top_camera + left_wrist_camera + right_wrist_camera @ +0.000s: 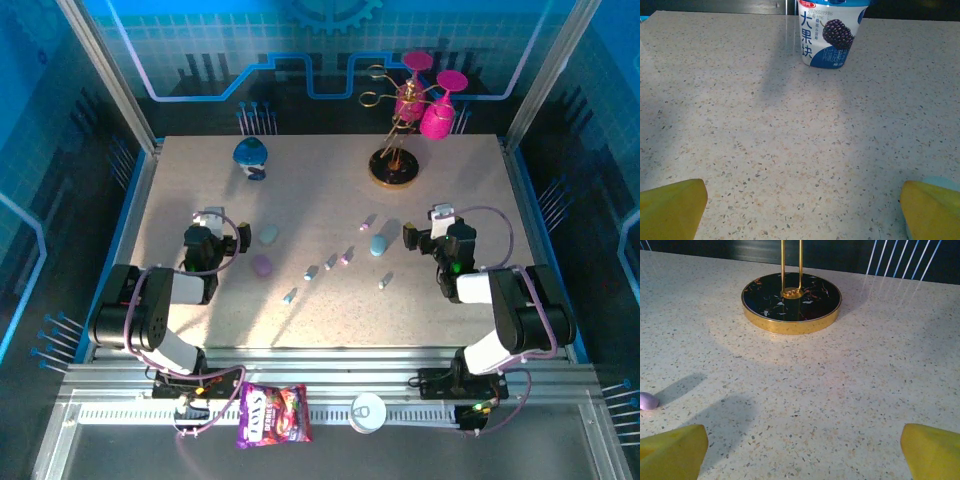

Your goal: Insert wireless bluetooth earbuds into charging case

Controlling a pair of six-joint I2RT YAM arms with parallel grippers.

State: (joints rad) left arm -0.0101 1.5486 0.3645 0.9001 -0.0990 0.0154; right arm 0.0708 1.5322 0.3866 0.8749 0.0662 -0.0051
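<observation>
Three pebble-shaped charging cases lie mid-table: a pale teal case [268,235], a lilac case [262,265] and a blue case [378,244]. Several tiny earbuds [331,261] are scattered between them, from one at the lower left [290,296] to another at the right [386,282]. My left gripper [209,219] [802,205] stands open over bare table left of the cases, and the teal case's edge [946,182] peeks out behind its right fingertip. On the other side, right of the blue case, my right gripper [441,215] [802,445] is open and holds nothing. A small lilac earbud [647,401] lies to its left.
A yogurt cup [251,157] [827,32] stands at the back left. A gold stand with a dark round base [393,167] [791,302] holds pink glasses [432,100] at the back right. A snack packet [272,414] lies on the front rail.
</observation>
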